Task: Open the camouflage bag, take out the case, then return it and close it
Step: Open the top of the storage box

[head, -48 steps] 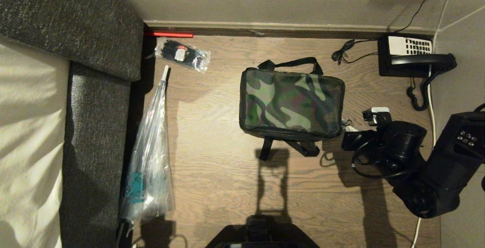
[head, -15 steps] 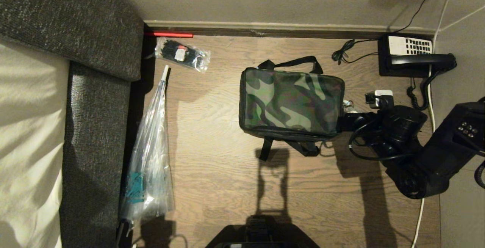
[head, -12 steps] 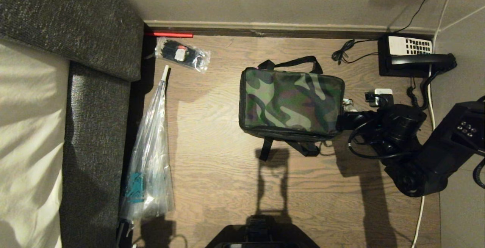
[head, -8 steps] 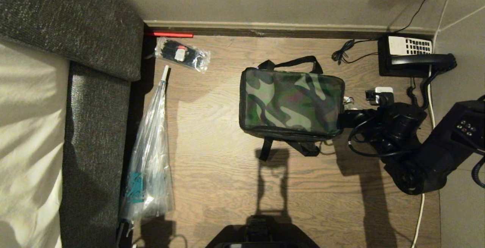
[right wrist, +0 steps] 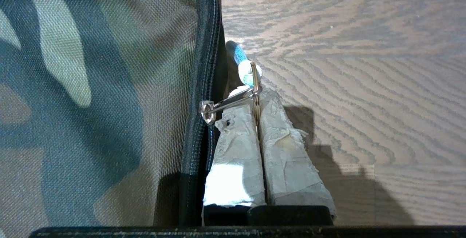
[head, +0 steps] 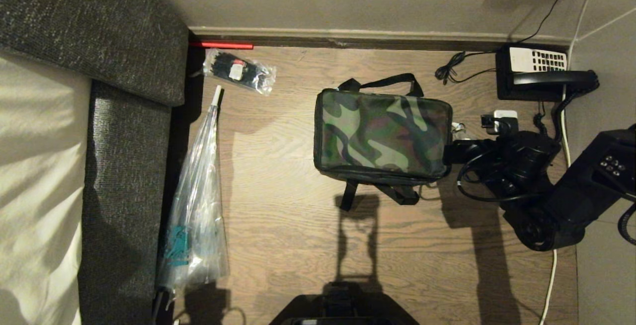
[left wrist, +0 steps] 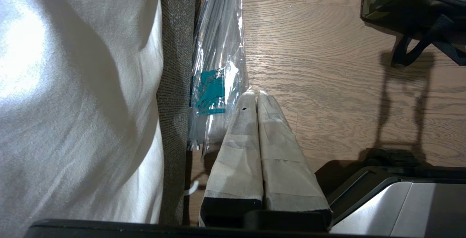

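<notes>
Camouflage bag [head: 381, 135] lay on wooden floor [head: 298, 245], zipped shut; opening barely begun, case unseen, so removal, return and closing all left. Right gripper [right wrist: 256, 96] pressed against bag's right edge, clenched on metal ring [right wrist: 256, 85] of zip pull [right wrist: 225, 105]. Left gripper [left wrist: 257, 98] clenched empty, parked well apart.

At ten o'clock in my head view a grey upholstered sofa [head: 129, 131] carries a pale sheet [head: 35, 176]. Beside it a long clear plastic umbrella [head: 196, 205] lies on the wooden floor [head: 278, 225], and at eleven o'clock sits a small plastic packet [head: 238, 70], possibly of dark cable ties. A black telephone [head: 539, 74] occupies two o'clock.
</notes>
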